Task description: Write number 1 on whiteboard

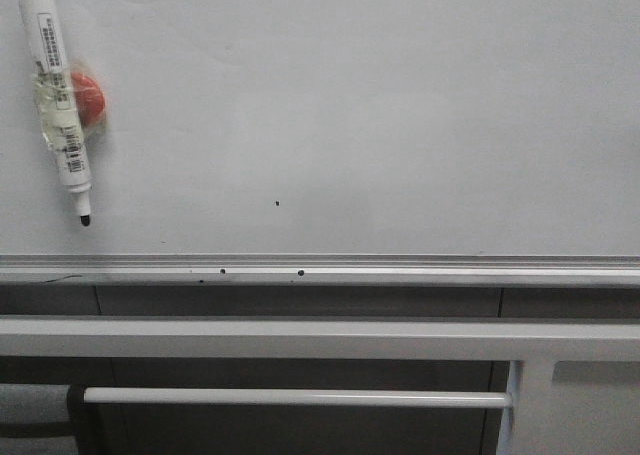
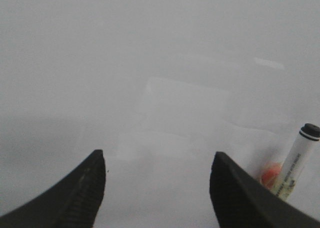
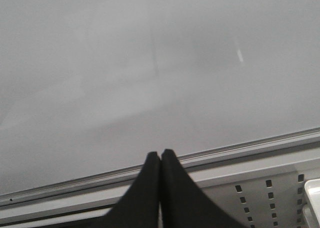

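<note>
Black fingers of the left end effector filled the bottom of the left wrist view, spread wide apart with nothing between them. They faced the whiteboard, and a marker with an orange-red magnet behind it showed just beside the far finger.

From the front, the marker hung on the whiteboard near its upper left, tip down and slightly tilted, uncapped. Yellowed tape appeared to bind it to the magnet, which would explain why it stayed on an upright board: parked there so an arm could pluck it off. No arm showed in the front view.

The right end effector had its 2 fingers pressed together, gripping nothing, and pointed at the board's silver lower rail, probably idle out of the way.

No number 1 was visible on the board; only a few small black specks marked it and the rail. The writing had not begun. My judgement was that the left arm was lined up to take the marker, which sat off to 1 side of its open fingers rather than between them, so it needed to shift sideways before closing.
</note>
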Robot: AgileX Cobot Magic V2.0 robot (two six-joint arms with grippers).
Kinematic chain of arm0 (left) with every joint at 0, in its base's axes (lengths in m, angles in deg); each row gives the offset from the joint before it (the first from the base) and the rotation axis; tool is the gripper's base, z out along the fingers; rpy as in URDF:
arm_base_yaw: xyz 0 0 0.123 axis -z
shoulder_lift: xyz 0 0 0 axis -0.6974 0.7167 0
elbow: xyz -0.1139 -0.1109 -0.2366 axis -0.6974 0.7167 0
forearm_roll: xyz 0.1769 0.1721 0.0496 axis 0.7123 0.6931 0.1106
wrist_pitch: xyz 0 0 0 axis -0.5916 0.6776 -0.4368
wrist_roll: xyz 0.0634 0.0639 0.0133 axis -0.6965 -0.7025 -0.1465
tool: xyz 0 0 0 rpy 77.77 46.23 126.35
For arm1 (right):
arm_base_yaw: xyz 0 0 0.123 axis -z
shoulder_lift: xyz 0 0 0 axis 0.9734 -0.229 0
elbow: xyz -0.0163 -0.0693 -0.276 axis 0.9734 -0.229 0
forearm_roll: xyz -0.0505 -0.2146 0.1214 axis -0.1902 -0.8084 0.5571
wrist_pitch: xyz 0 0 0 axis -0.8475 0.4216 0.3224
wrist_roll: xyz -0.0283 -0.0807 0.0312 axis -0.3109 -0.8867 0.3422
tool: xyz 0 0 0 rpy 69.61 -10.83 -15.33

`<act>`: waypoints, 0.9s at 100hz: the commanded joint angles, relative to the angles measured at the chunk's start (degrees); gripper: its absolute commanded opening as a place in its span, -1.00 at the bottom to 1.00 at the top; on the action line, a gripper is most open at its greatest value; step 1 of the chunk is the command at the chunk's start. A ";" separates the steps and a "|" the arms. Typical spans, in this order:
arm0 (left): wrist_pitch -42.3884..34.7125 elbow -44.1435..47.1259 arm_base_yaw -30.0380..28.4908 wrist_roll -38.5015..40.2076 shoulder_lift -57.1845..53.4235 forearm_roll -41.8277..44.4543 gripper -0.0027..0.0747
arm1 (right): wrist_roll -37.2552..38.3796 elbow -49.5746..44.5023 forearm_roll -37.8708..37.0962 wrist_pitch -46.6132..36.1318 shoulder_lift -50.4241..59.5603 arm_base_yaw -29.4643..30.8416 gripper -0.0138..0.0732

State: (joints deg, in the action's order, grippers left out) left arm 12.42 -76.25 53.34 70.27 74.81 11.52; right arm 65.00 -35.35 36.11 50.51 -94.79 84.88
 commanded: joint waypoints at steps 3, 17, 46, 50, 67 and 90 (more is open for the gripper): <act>-1.73 -0.96 1.64 -0.96 0.90 -3.39 0.16 | -1.09 1.37 0.29 -3.60 -1.13 -0.20 -0.83; -2.73 2.43 5.46 -0.96 0.90 -8.72 0.16 | -1.09 1.37 0.29 -3.60 -1.13 -0.43 -0.83; -6.58 5.24 12.48 -3.06 0.90 -9.56 0.15 | -1.09 1.37 0.29 -3.60 -1.13 -2.62 -0.83; -6.43 5.24 13.02 -4.01 0.90 -9.56 0.15 | -1.09 1.37 0.29 -3.60 -1.16 -2.88 -0.83; -6.54 5.36 14.38 -4.01 1.31 -9.81 0.15 | -1.09 1.37 0.29 -3.70 -1.16 -3.10 -0.83; -15.80 6.03 17.60 -4.11 10.60 -9.92 0.15 | -1.09 1.37 0.41 -3.70 -1.16 -3.10 -0.83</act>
State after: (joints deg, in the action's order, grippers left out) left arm 5.68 -68.67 68.93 66.31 80.86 2.38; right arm 64.66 -35.35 36.11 50.60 -94.79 82.03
